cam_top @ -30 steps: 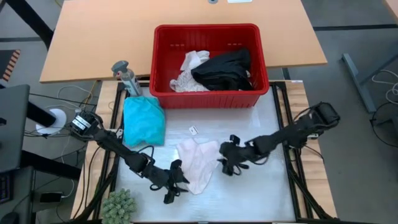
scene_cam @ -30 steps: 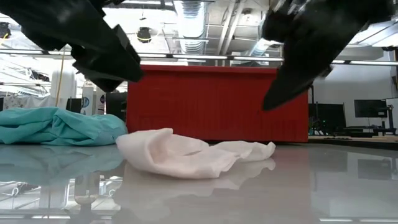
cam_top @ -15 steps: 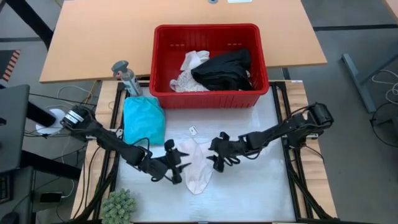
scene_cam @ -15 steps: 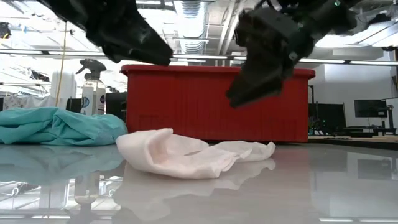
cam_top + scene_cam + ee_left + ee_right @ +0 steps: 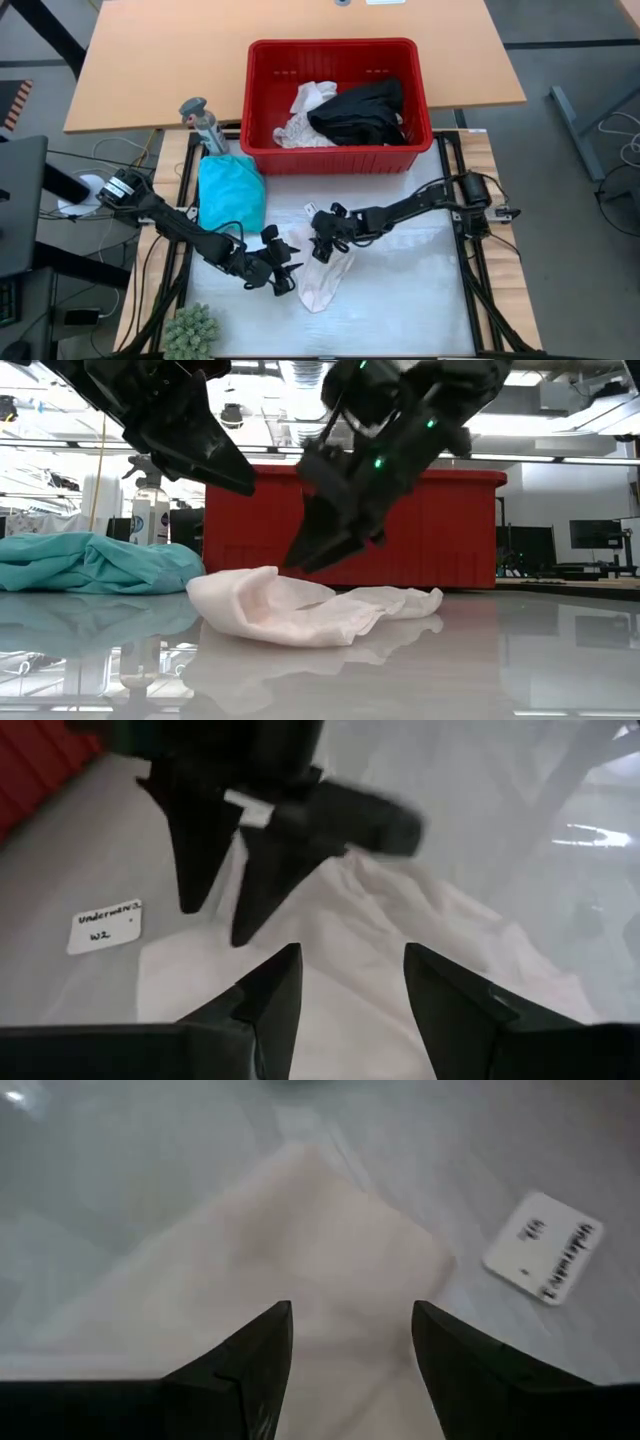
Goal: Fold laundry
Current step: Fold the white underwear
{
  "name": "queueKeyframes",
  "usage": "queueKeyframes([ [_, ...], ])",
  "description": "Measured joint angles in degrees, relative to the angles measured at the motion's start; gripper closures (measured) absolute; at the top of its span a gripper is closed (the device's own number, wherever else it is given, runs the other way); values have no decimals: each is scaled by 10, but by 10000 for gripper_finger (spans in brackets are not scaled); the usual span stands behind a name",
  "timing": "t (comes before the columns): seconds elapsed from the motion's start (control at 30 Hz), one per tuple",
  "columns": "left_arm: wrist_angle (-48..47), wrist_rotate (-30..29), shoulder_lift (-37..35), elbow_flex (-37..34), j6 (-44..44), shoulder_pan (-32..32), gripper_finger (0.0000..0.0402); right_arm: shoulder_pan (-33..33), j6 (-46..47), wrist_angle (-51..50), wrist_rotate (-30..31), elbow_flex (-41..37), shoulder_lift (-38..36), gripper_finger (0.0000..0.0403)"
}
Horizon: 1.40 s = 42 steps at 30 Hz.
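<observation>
Laundry is spread over two places: a cream garment lies crumpled on the pale worktop, a teal garment is bunched just left of it near the worktop's edge, and the rest sits in the red basket behind. A small white tag lying on the worktop beside the cream piece carries handwriting that reads "underwear" over "W2". The cream cloth is thin and soft, folded over itself in a loose, rumpled heap with one rounded lobe raised toward the low camera. Inside the basket are a black garment and a white garment next to it, both jumbled. A spray bottle stands by the basket's left corner, and a green fuzzy plant sits at the worktop's near left corner.

The left gripper hangs over the cream garment's left edge with its fingers spread and nothing between them. The right gripper hangs over the garment's far end, fingers likewise spread and empty, tips pointing down at the cloth.
</observation>
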Motion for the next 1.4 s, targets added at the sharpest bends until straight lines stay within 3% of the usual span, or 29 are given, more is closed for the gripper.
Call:
queueKeyframes([
  [0.27, 0, 0, 0, 0, -15, -13, 235, -3, 18, -25, 2, 26, 39, 191],
  [0.43, 0, 0, 0, 0, -17, -15, 235, 8, 0, -45, 43, 35, 23, 275],
  [0.6, 1, -1, 0, 0, -25, -15, 235, 9, -15, -60, 45, 39, 10, 375],
  [0.93, 1, 13, -20, 0, -62, -15, 235, 27, -14, -43, 4, 39, -26, 358],
  [1.4, -3, 13, -145, 0, -51, -28, 235, 65, -43, 154, -68, 39, -7, 358],
])
